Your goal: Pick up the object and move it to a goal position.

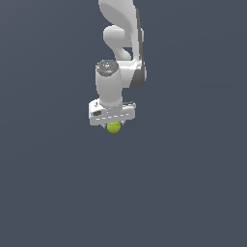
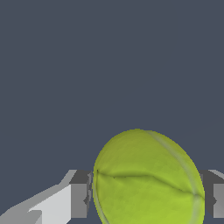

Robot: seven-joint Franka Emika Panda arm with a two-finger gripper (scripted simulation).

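Note:
The object is a small yellow-green ball [image 1: 114, 127]. In the exterior view it sits right under the white gripper [image 1: 113, 124], between its short fingers. In the wrist view the ball [image 2: 146, 179] fills the space between the two grey finger pads [image 2: 80, 194], which press against its sides. The gripper is shut on the ball. The white arm [image 1: 120, 53] reaches down from the upper middle of the exterior view. Whether the ball rests on the ground or is lifted cannot be told.
A plain dark blue-grey surface [image 1: 193, 183] fills both views. No other object, edge or goal marker shows.

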